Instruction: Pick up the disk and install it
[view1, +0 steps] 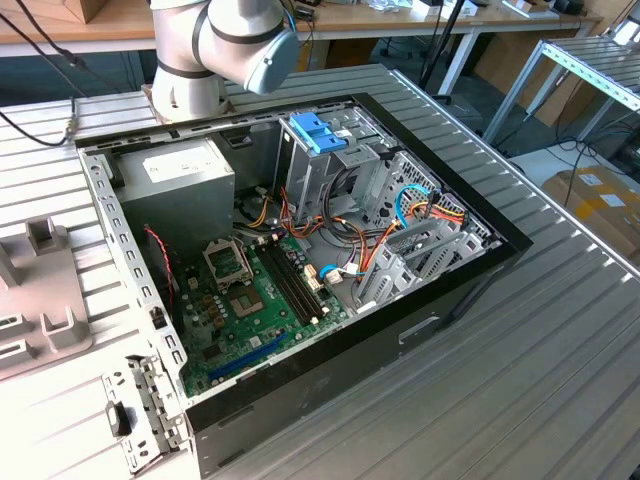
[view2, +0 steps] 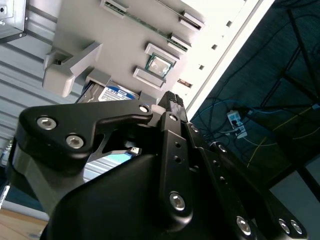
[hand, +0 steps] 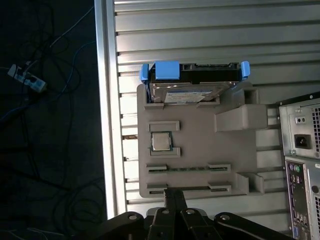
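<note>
Closed and empty, the black gripper is held above the grey plastic fixture tray, in whose far slot the dark flat disk with blue side rails is seated; approach for pickup is judged the step in hand, and parted jaws are called for

Disk: one face sunk in the grey tray's slot in the first wrist view; largely behind the end effector in the second wrist view.
Arm: upper links cut off by the exterior view's edge.
Computer case: cut by the picture's edge in the first wrist view.
</note>
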